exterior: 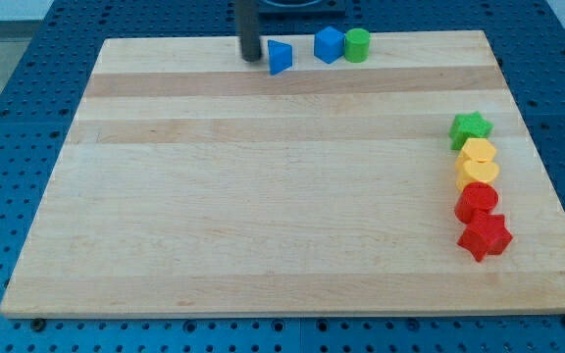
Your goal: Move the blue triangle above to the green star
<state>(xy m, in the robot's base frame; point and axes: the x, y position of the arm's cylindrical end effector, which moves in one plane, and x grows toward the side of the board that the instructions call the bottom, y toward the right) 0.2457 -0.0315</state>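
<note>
The blue triangle [280, 57] sits near the view's top edge of the wooden board [263, 196], left of centre. My tip [251, 58] is just to the view's left of it, close beside it; whether they touch is unclear. The green star [471, 128] lies far off at the view's right, at the top of a column of blocks.
A blue cube [329, 44] and a green cylinder [357, 44] stand to the right of the triangle at the top edge. Below the green star, in a tight column, are two yellow blocks [478, 161], a red block [477, 202] and a red star [485, 236].
</note>
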